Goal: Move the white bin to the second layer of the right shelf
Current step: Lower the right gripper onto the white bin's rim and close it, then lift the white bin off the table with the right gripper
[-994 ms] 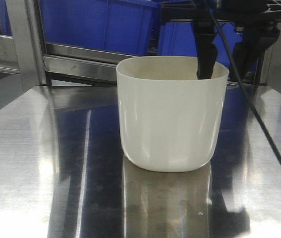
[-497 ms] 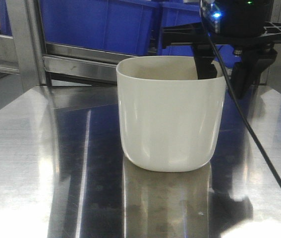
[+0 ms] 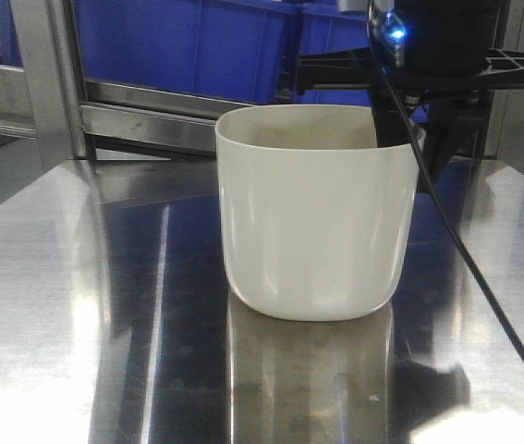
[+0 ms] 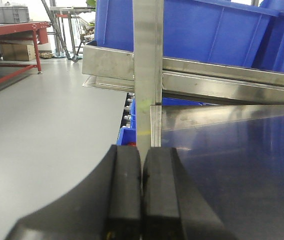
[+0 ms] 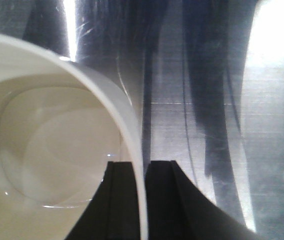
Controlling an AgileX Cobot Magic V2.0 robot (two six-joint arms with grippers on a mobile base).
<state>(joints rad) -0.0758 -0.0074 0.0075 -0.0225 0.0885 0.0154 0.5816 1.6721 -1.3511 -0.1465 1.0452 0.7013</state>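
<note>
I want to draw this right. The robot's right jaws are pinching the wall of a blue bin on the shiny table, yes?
No: it's a white bin, not blue. The right wrist-mounted view shows the right jaws pinching its wall on the shiny table.

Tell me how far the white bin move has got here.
Grasp looks done: the right gripper pinches the wall of the white bin, one finger inside, one outside. The bin sits on the steel table, not yet lifted. Lifting and placing it remain.

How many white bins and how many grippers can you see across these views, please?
white bin: 1
grippers: 2, the left gripper and the right gripper
Total: 3
</note>
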